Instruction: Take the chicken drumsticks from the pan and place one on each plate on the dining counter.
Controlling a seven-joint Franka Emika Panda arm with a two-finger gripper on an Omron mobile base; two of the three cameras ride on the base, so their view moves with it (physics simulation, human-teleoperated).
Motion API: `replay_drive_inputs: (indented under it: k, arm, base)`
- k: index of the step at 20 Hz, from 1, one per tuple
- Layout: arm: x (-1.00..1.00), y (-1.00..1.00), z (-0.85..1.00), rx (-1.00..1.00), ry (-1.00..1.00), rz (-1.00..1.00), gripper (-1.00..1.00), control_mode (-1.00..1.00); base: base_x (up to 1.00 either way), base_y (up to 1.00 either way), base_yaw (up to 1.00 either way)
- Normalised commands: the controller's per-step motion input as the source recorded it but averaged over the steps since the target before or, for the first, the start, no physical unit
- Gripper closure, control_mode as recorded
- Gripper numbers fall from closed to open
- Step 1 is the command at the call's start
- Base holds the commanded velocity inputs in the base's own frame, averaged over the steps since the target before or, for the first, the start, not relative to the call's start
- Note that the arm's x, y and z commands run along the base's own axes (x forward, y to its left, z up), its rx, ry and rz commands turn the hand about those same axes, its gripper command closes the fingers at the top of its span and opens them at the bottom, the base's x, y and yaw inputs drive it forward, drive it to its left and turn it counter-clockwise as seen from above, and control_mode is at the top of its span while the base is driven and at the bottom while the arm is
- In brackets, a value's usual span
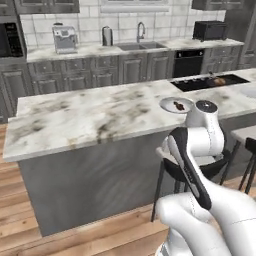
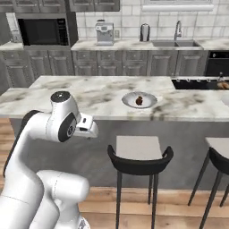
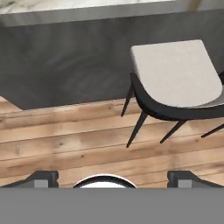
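Closest thing in both base views is the arm (image 2: pixel 53 129) itself, folded up low in front of the dining counter (image 1: pixel 90 117), with the hand aimed down at the floor. In the hand view the gripper (image 3: pixel 111 180) has its two dark fingertips (image 3: pixel 41 178) sitting far apart at the bottom edge, so it's wide open with nothing between them, just wood floor (image 3: pixel 65 144) and a bar stool (image 3: pixel 177 74) with a pale seat and black frame.

One plate (image 2: pixel 139 99) sits on the dining counter near its front edge, right above that stool, and there's a small dark-brown lump on it, which looks like one chicken drumstick (image 2: pixel 139 100). In the left base view the same plate is partly tucked behind the robot's top joint.

Further back on the lower worktop is the black cooktop (image 1: pixel 210 81), and there's an orange-brown blob on it (image 1: pixel 218 80), probably the other drumstick. I honestly can't make out the pan against the black glass. In the right base view that spot is cut off by the frame edge.

A pale curved bit at the far right (image 1: pixel 248 91) might be a second plate, but it's cropped too much to say.

No readable writing anywhere; the coffee machine (image 2: pixel 104 32) and microwave (image 2: pixel 42 31) are too blurry for any brand.
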Motion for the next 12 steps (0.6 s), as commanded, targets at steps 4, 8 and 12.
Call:
replay_drive_inputs:
  k: [4, 8, 12]
  arm:
    - [0.0, 0.0, 0.0, 0.0, 0.0, 0.0, -1.0, 1.0]
    - [0.0, 0.0, 0.0, 0.0, 0.0, 0.0, -1.0, 1.0]
    - [0.0, 0.0, 0.0, 0.0, 0.0, 0.0, -1.0, 1.0]
  base:
    - [-0.24, 1.0, 0.06]
    - [-0.05, 1.0, 0.0]
    - [0.0, 1.0, 0.0]
